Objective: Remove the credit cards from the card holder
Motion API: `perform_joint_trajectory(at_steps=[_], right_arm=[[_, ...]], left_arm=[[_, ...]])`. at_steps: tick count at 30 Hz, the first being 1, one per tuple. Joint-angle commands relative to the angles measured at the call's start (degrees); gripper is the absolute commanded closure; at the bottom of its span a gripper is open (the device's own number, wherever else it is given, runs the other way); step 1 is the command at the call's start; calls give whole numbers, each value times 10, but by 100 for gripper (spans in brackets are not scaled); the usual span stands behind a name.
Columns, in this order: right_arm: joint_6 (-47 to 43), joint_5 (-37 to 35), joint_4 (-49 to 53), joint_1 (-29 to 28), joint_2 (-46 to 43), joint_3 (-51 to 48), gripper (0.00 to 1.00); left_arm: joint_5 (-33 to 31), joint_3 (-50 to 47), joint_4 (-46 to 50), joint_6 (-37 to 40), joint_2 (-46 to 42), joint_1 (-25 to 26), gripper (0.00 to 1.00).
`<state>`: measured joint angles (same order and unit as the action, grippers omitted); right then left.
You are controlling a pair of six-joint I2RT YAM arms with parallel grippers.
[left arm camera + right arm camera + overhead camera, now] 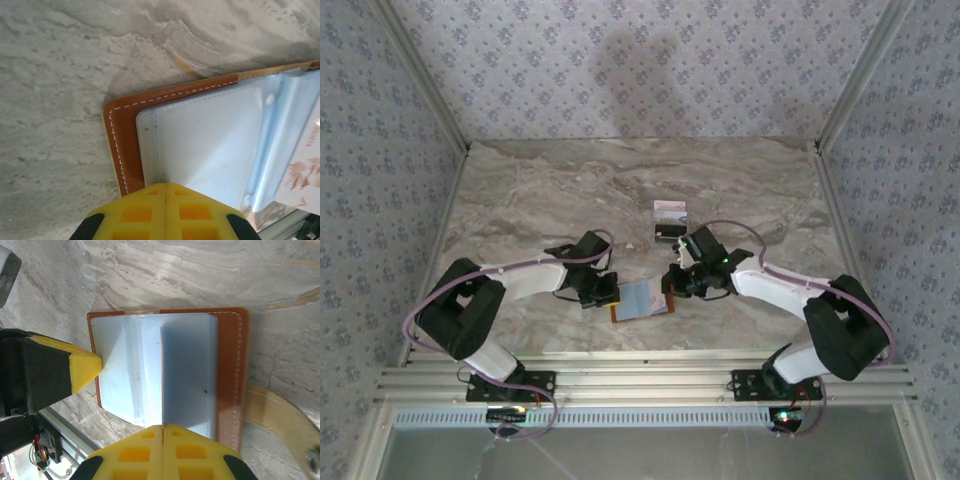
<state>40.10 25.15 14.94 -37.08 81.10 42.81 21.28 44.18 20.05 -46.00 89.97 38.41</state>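
Note:
The card holder (638, 298) lies open on the marble between both grippers, brown leather rim (231, 370) around grey-blue inner faces (205, 145). My left gripper (166, 186) is shut, its yellow tips pressing the holder's left edge; its tip (97, 365) shows from the right wrist too. My right gripper (163, 427) is shut on a thin pale credit card (161, 375) standing on edge out of the holder. That card's white face with reddish print (305, 167) rises beside a lifted clear sleeve (282, 125). Other credit cards (669, 222) lie stacked farther back.
The holder's tan snap strap (272, 415) curls off its right edge onto the table. An aluminium rail (640, 380) runs along the near edge, close in front of the holder. Patterned walls enclose the marble table (540, 190) on three sides.

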Motion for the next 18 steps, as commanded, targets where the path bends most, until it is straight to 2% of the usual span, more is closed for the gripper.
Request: perform_joint_trajectory(at_steps=[1,8,14,18], right_arm=[[-16,-20,28,6,-27,17,100],[-35,-38,52,15,-67,27,100],[-111,-79,92,21,-85,45,100],[-209,-80,109,23,-83,57,100]], left_arm=[[-38,9,58,15,-6,2,100],[-34,35,60,19,-19,2,96],[-40,54,60,20,-30,2,89],[-53,47,51,20,-47,0,87]])
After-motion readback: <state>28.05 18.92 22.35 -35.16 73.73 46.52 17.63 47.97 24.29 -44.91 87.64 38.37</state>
